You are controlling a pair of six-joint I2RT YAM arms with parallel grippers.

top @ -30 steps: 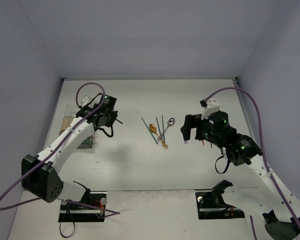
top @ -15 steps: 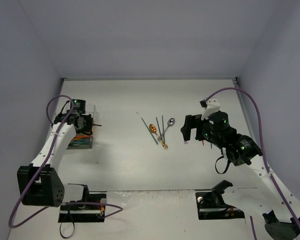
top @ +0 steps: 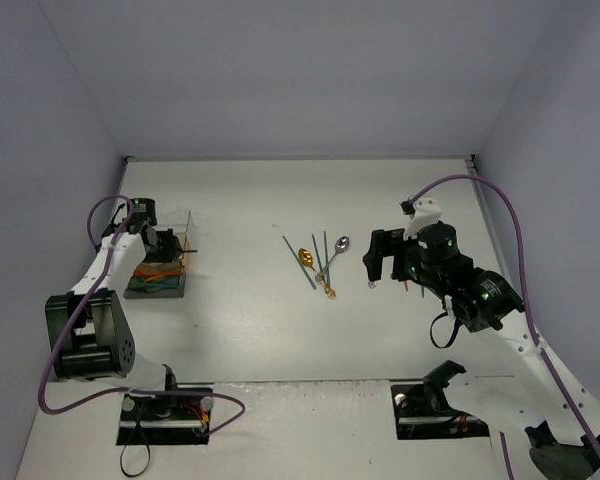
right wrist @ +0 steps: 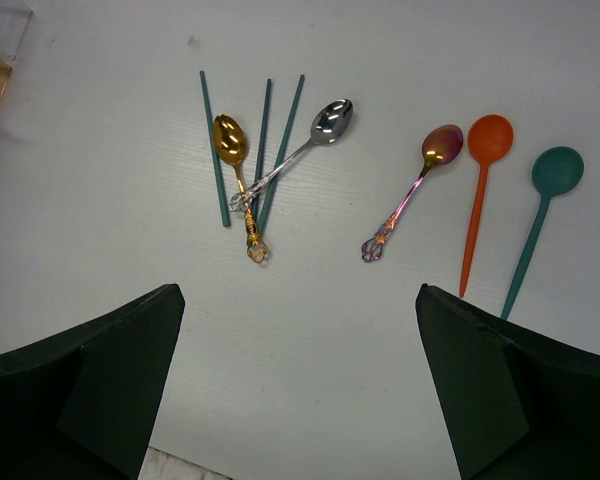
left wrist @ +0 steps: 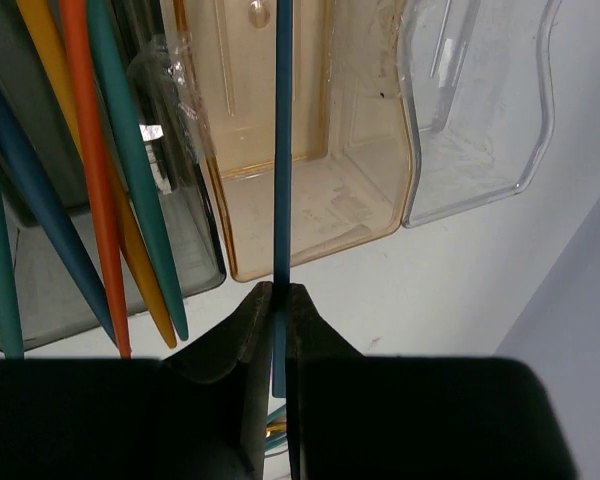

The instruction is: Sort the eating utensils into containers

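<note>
My left gripper is shut on a teal chopstick and holds it over the containers at the far left. In the left wrist view the chopstick runs above the tan compartment. The grey compartment beside it holds orange, yellow and teal utensils. My right gripper is open and empty above the table. Ahead of it lie teal chopsticks, a gold spoon, a silver spoon, an iridescent spoon, an orange spoon and a teal spoon.
A clear empty compartment sits behind the tan one. The chopstick and spoon pile lies mid-table between the arms. The left wall is close to the containers.
My left arm has swung left from just right of the containers to over them, carrying the teal chopstick. The right arm has not moved.
</note>
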